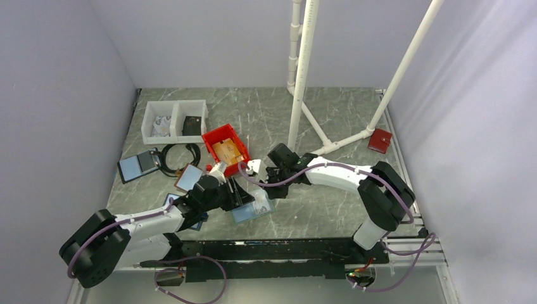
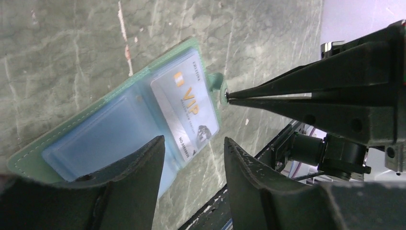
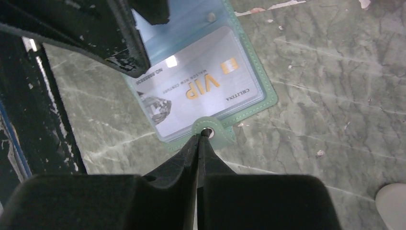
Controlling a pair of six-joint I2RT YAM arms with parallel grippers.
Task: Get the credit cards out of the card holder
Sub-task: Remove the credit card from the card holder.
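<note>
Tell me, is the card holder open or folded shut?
Open: the card holder lies spread flat, both clear panels facing up.

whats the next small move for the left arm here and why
Probably ease the left gripper down so one finger catches an edge of the VIP card and starts sliding it from its clear pocket. The card holder lies open and flat, the card sits fully inside, the right gripper pins the tab with closed tips, and the left jaws hang open over it.

Left gripper (image 2: 194, 141) hangs half-open pointing 2 o'clock, right gripper (image 3: 200, 136) is pinched tight, arm stretched toward 9 o'clock.
</note>
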